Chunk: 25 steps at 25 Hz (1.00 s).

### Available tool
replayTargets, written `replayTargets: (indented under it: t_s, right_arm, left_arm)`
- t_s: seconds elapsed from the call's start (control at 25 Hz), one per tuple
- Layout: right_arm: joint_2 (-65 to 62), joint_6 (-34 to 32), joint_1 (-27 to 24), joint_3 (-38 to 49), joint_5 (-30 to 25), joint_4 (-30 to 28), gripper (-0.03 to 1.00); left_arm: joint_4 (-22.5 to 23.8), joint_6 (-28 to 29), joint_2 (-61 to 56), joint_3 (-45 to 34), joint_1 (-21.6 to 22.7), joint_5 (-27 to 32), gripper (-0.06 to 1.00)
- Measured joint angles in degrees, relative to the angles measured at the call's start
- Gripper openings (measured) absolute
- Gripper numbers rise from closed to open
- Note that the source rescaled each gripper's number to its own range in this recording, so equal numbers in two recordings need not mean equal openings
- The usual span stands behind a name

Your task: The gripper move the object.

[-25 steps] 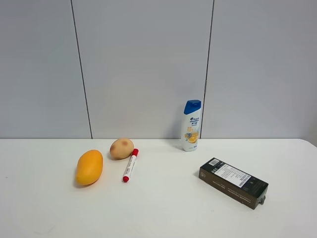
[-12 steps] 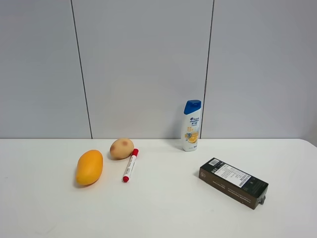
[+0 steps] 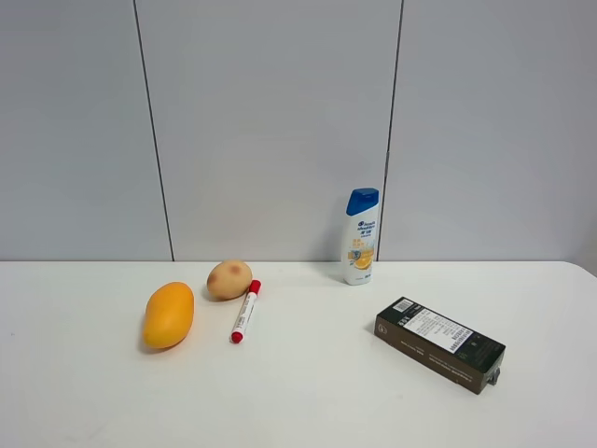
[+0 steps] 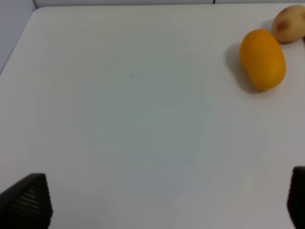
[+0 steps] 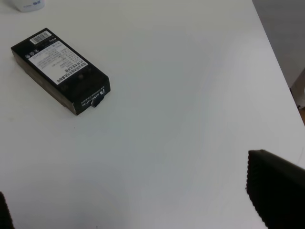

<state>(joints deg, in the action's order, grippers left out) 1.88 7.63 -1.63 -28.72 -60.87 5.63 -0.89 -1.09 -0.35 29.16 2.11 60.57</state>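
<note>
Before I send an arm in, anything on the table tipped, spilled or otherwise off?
Nothing stands out. The mango, potato and marker lie intact on the table; the shampoo bottle stands upright and capped; the black box lies flat, angled. No spills.

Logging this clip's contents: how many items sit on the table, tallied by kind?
Produce: 2, the mango and the potato
Marker: 1, red-and-white
Bottle: 1, white with blue cap
Box: 1, black
Total: 5
</note>
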Motion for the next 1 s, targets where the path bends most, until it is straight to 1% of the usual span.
replayTargets:
  t_s: [1.0]
  right_arm:
    - [0.0, 0.0, 0.0, 0.0, 0.0, 0.0, 1.00]
  left_arm:
    - [-0.1, 0.0, 0.0, 0.0, 0.0, 0.0, 1.00]
